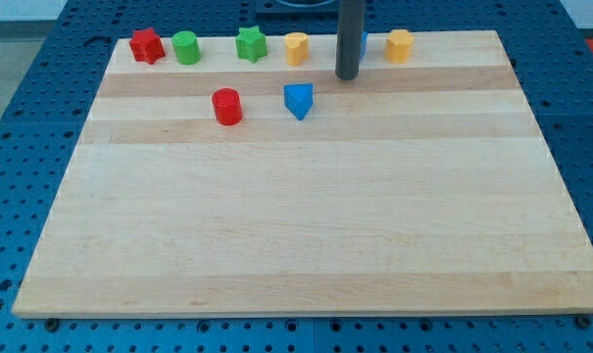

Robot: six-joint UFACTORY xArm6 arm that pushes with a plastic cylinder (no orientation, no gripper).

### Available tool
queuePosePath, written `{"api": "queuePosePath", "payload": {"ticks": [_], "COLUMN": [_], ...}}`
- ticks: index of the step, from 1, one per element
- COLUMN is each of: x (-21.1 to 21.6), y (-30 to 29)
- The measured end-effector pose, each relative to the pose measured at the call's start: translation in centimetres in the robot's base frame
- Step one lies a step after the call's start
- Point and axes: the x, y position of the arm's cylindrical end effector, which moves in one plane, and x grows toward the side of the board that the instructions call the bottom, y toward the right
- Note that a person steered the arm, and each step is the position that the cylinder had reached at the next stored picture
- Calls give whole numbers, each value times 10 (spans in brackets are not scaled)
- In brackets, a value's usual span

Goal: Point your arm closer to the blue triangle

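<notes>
The blue triangle lies on the wooden board near the view's top, a little left of centre. My tip is the lower end of a dark rod that comes down from the view's top. It stands to the right of the blue triangle and slightly above it in the view, apart from it by a small gap. Another blue block is mostly hidden behind the rod.
Along the board's top edge stand a red star, a green cylinder, a green star, a yellow block and a yellow block. A red cylinder sits left of the blue triangle.
</notes>
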Motion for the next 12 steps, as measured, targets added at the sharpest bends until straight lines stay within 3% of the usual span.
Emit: {"api": "queuePosePath", "payload": {"ticks": [4, 5, 7, 9, 12], "x": [21, 64, 134, 111, 111], "y": [4, 12, -48, -91, -92]}}
